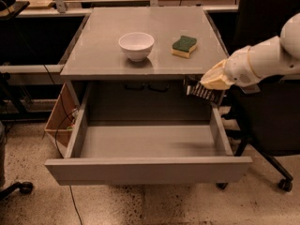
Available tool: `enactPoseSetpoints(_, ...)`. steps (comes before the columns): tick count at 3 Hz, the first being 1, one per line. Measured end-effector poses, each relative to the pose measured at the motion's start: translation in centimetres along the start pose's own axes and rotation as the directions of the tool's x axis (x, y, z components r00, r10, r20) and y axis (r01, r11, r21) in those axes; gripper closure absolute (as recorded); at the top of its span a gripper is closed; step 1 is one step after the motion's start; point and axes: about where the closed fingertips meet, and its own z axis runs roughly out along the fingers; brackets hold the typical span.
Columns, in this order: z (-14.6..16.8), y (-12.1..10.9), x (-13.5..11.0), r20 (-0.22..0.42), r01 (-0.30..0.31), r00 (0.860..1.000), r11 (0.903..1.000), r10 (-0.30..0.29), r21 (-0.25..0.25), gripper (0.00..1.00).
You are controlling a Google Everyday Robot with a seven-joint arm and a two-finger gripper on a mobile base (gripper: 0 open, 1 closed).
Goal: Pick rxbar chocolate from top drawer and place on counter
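Right of centre, just below the front edge of the counter [108, 62], my gripper [207, 85] has its fingers closed tight on the top of the dark striped chocolate bar [205, 93]. Bar hangs tilted in the air over the right rear corner of the open drawer [150, 170]. On the counter: white bowl [136, 45], green-yellow sponge [184, 46], apart.

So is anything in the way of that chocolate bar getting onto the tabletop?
Only the front edge of the counter: the gripper holds the rxbar chocolate just below it, near the right corner. The sponge and white bowl sit further back, leaving bare surface in front.
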Motion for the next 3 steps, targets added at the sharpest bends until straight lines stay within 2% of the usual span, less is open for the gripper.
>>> enactPoseSetpoints(1, -0.5, -3.7, -2.2, 0.000, 0.058, 0.998, 0.9979, -0.058, 0.028, 1.00)
enactPoseSetpoints(3, 2.0, -9.7, -5.0, 0.015, 0.135, 0.991, 0.9896, -0.136, 0.049, 1.00)
